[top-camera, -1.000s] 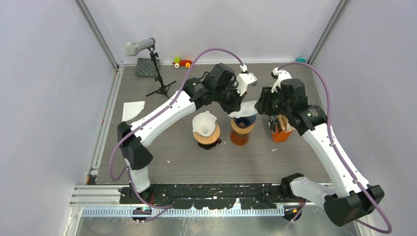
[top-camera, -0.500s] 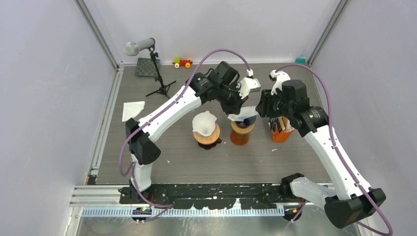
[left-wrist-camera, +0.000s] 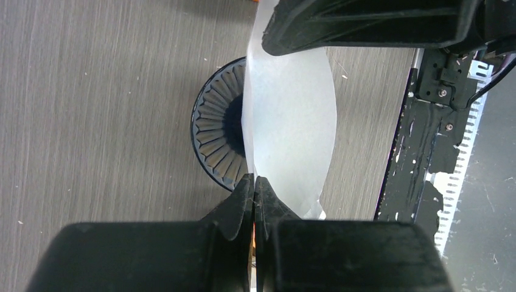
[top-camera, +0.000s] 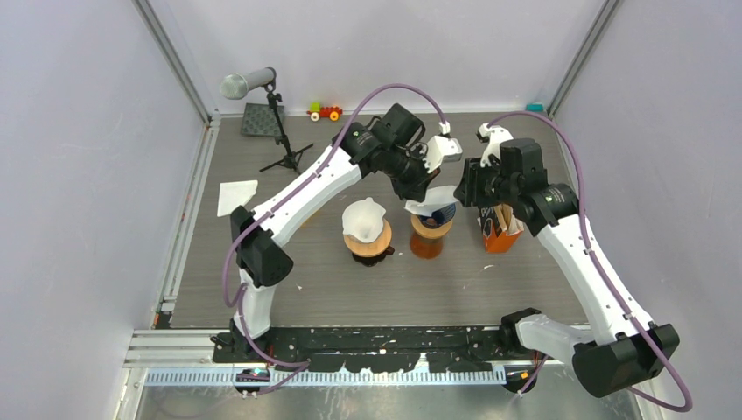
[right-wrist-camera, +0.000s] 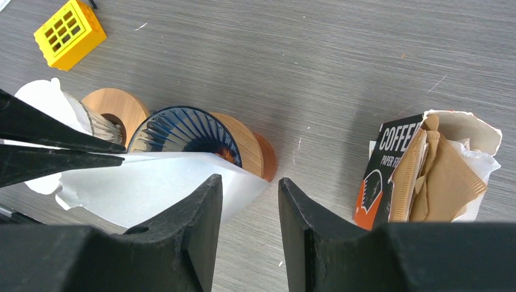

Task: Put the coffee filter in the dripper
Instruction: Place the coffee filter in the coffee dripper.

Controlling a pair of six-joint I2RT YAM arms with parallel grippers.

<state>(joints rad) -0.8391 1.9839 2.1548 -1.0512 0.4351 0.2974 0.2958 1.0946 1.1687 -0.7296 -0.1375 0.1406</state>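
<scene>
A white paper coffee filter (left-wrist-camera: 292, 121) hangs flattened just above the blue ribbed dripper (left-wrist-camera: 216, 143), which sits on a wooden collar over an orange base (top-camera: 426, 243). My left gripper (left-wrist-camera: 254, 182) is shut on the filter's edge. In the right wrist view the filter (right-wrist-camera: 152, 185) stretches from the left gripper's fingers (right-wrist-camera: 55, 146) across the dripper (right-wrist-camera: 182, 131). Its pointed corner reaches into the gap of my right gripper (right-wrist-camera: 249, 185), which is open and not clamping it. From above, both grippers meet over the dripper (top-camera: 437, 217).
A second dripper with a white filter (top-camera: 366, 220) stands on a wooden stand to the left. An orange box of brown filters (right-wrist-camera: 420, 176) stands right of the dripper. A yellow block (right-wrist-camera: 69, 31), a microphone stand (top-camera: 280, 131), a toy car (top-camera: 324, 111) and a loose filter (top-camera: 234, 195) lie farther off.
The left wrist has turned slightly while still holding the filter over the dripper. The right gripper has barely moved.
</scene>
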